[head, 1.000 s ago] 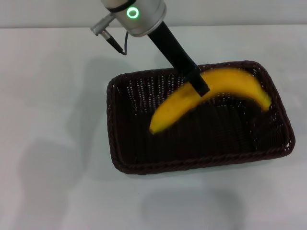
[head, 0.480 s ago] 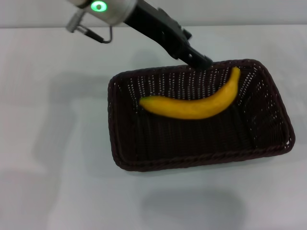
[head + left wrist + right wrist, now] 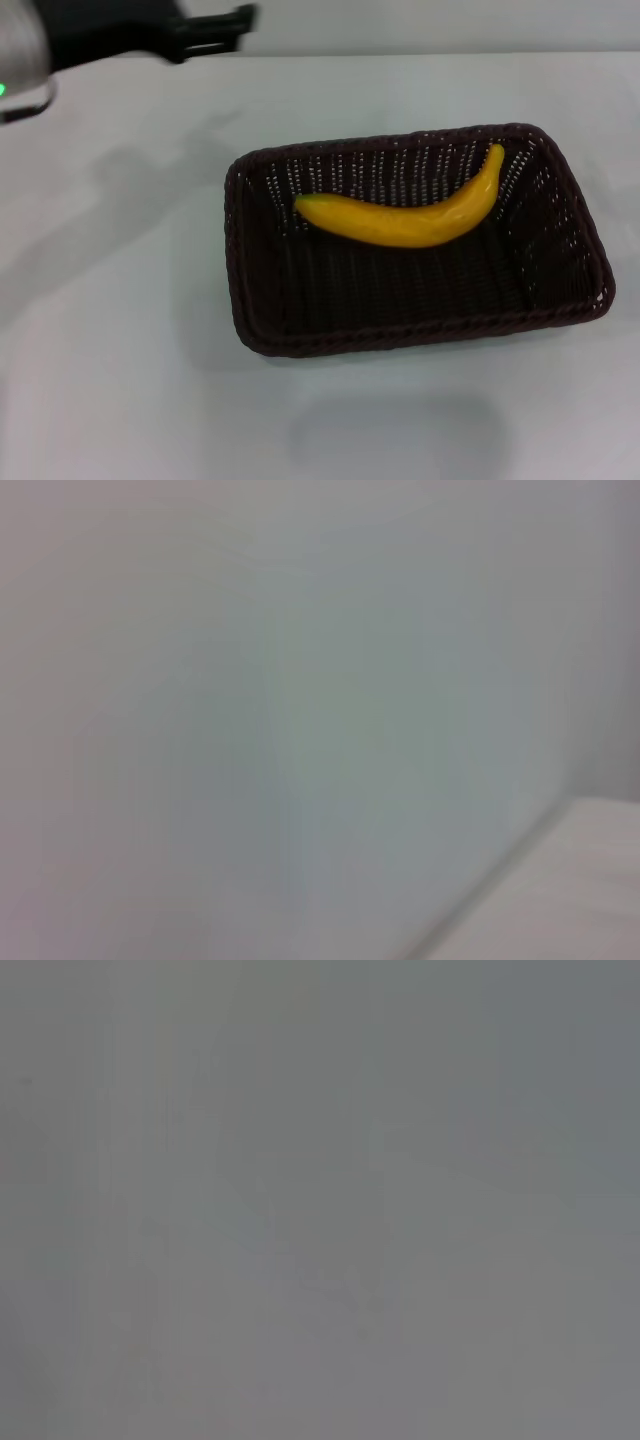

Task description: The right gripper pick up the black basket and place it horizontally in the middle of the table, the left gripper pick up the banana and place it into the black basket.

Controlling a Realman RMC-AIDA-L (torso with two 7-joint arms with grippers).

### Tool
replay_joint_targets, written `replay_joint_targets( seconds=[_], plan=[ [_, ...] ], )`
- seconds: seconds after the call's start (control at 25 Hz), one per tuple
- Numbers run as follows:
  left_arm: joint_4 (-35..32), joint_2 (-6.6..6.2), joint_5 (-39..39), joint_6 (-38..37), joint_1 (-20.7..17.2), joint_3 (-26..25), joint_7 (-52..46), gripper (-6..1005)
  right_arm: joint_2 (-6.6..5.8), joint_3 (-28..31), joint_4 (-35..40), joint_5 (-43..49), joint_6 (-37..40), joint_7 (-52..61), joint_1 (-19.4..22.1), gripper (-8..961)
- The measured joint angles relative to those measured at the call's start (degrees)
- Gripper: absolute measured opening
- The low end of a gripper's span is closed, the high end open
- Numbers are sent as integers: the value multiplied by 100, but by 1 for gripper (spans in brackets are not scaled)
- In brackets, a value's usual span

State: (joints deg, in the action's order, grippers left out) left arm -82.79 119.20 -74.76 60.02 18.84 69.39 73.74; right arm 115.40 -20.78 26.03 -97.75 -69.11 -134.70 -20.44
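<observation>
The black basket (image 3: 262, 300) lies lengthwise across the middle of the white table (image 3: 110, 330) in the head view. The yellow banana (image 3: 405, 218) lies inside it, across the far half of the floor, one end near the far right corner. My left gripper (image 3: 235, 20) is high at the far left, well clear of the basket and empty, with its black fingers pointing right. The right gripper is out of view. The right wrist view shows only a plain pale surface; the left shows pale surfaces meeting at an edge.
A soft shadow falls on the table left of the basket. The table's far edge (image 3: 450, 54) runs along the top of the head view.
The left gripper let go of the banana, which dropped flat into the basket. The gripper then rose and drew back to the far left.
</observation>
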Motion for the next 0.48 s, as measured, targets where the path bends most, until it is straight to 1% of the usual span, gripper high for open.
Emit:
replay_joint_targets(
  seconds=[0.04, 0.08, 0.12, 0.16, 0.2, 0.28, 0.32, 0.36, 0.4, 0.48],
  plan=[
    [34, 9, -219, -194, -201, 7, 273, 881, 0, 1, -36, -23, -5, -16, -2, 745],
    [34, 9, -219, -194, -201, 7, 273, 881, -1, 1, -96, -62, -13, -53, -9, 745],
    [126, 18, -549, -401, -454, 14, 620, 880, -1, 1, -165, -134, -26, -121, -9, 745],
    [308, 21, -1064, -603, -698, 6, 1073, 880, -2, 3, -225, -199, -38, -187, -8, 745],
    [662, 18, -1807, -735, -960, -41, 1707, 880, 0, 3, -296, -279, -57, -281, -3, 745],
    [1051, 16, -2602, -738, -1132, -127, 2461, 880, 3, 4, -492, -454, -130, -518, 5, 745],
    [1375, 14, -3175, -710, -1233, -193, 3052, 880, 3, 4, -605, -551, -179, -653, 8, 745],
    [1583, 13, -3469, -688, -1279, -222, 3351, 880, 3, 4, -712, -640, -220, -796, 9, 745],
    [1960, 9, -4090, -640, -1353, -262, 4008, 880, 3, 5, -809, -719, -253, -915, 9, 745],
    [2527, 8, -4894, -569, -1413, -303, 4849, 880, 7, 5, -1037, -937, -334, -1160, 7, 745]
  ],
)
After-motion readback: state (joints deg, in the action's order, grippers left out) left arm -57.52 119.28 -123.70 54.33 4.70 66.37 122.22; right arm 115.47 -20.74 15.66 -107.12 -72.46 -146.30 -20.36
